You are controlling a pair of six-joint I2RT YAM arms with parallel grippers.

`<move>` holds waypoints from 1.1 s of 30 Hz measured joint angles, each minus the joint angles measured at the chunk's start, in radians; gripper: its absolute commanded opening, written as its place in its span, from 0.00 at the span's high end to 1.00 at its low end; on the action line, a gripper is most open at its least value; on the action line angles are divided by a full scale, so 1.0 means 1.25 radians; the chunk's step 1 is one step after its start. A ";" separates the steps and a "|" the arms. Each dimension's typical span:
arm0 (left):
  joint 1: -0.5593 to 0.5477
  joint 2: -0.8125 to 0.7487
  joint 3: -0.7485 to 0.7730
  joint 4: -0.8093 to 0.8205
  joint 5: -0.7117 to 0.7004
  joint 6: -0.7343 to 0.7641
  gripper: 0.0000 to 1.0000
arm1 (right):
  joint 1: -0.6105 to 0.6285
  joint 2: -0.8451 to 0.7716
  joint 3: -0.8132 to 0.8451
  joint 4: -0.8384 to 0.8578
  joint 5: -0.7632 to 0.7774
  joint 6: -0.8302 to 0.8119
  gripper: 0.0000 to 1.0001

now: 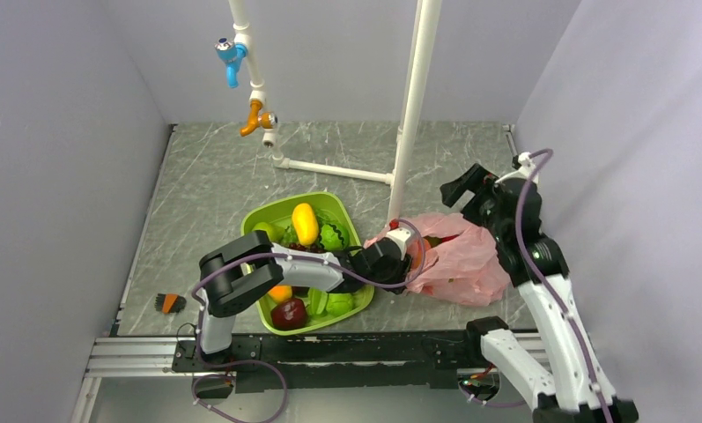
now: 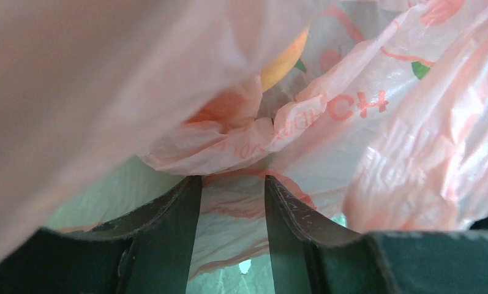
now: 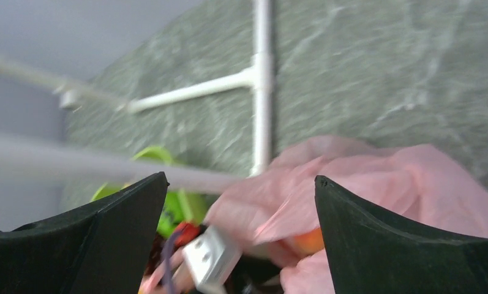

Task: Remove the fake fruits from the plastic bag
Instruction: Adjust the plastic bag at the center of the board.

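The pink plastic bag point(image 1: 461, 260) lies crumpled on the table, right of the green tray point(image 1: 281, 204). My left arm reaches across the tray, and my left gripper point(image 1: 414, 256) is inside the bag's mouth. In the left wrist view the left gripper point(image 2: 232, 179) is open, with only pink film between and beyond its fingers. The pink-orange peach point(image 2: 284, 58) shows ahead of it inside the bag. My right gripper point(image 1: 461, 187) is wide open and empty above the bag's far side point(image 3: 241, 177). The peach point(image 3: 305, 242) shows in the bag mouth below it. The red apple and green fruit show in the bag's opening.
The tray holds other fruits, among them a yellow mango point(image 1: 305, 223) and a dark maroon apple point(image 1: 288, 313). A white pipe post point(image 1: 409, 115) stands just behind the bag, with a base pipe point(image 1: 334, 169) on the table. A small orange-black object point(image 1: 169, 302) lies at the left.
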 measured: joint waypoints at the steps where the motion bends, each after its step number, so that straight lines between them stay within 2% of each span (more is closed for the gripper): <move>1: 0.000 -0.001 -0.003 0.004 0.003 0.000 0.52 | 0.000 -0.034 -0.001 -0.012 -0.046 -0.006 0.09; 4: 0.000 -0.005 -0.012 0.017 0.012 0.000 0.51 | 0.003 -0.110 -0.012 -0.026 -0.154 -0.008 0.14; 6: 0.000 -0.005 -0.013 0.017 0.018 0.000 0.51 | 0.005 -0.129 -0.015 -0.054 -0.164 -0.002 0.09; 10: 0.000 -0.006 -0.013 0.018 0.022 0.000 0.51 | 0.006 -0.101 -0.011 -0.224 -0.047 0.075 0.01; 14: 0.001 -0.006 -0.013 0.026 0.026 -0.001 0.51 | 0.005 -0.079 -0.016 -0.392 0.049 0.145 0.00; 21: 0.011 -0.006 -0.013 0.035 0.048 -0.001 0.51 | 0.005 -0.056 -0.089 -0.424 0.067 0.180 0.01; 25: 0.016 -0.006 -0.013 0.038 0.054 -0.002 0.51 | 0.005 -0.020 -0.117 -0.414 0.082 0.213 0.11; 29: 0.021 -0.006 -0.026 0.059 0.060 -0.008 0.51 | 0.004 -0.068 -0.194 -0.452 0.127 0.292 0.25; 33: 0.034 -0.011 -0.058 0.096 0.070 -0.023 0.51 | -0.002 -0.111 -0.200 -0.515 0.197 0.368 0.36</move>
